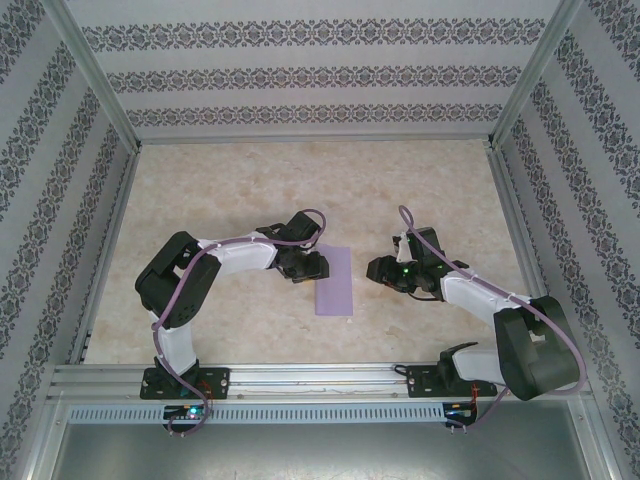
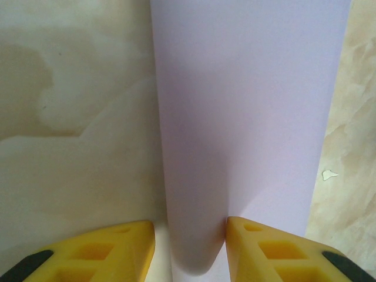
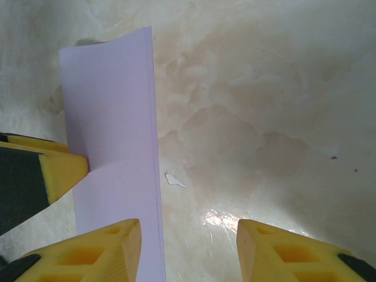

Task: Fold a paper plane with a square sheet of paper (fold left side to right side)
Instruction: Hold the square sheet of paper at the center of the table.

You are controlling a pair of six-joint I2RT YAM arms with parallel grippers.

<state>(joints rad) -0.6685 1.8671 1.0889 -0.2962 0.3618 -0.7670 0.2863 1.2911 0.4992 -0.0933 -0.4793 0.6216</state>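
The square sheet of paper [image 1: 335, 280] is lavender and lies doubled over as a narrow upright rectangle at the table's middle. In the left wrist view its left side [image 2: 247, 117] is a soft rounded fold, not pressed flat. My left gripper [image 1: 312, 268] straddles the middle of that fold [image 2: 191, 247]: the right finger touches the paper, the left finger stands a little apart, so the jaws are open. My right gripper [image 1: 378, 272] hovers open at the paper's right edge [image 3: 189, 247], with bare table between its fingers. The stacked free edges [image 3: 111, 117] line up closely.
A small white chip [image 3: 174, 180] lies on the marbled table just right of the paper. Patterned walls with metal posts enclose the table on three sides. An aluminium rail [image 1: 320, 375] carrying the arm bases runs along the near edge.
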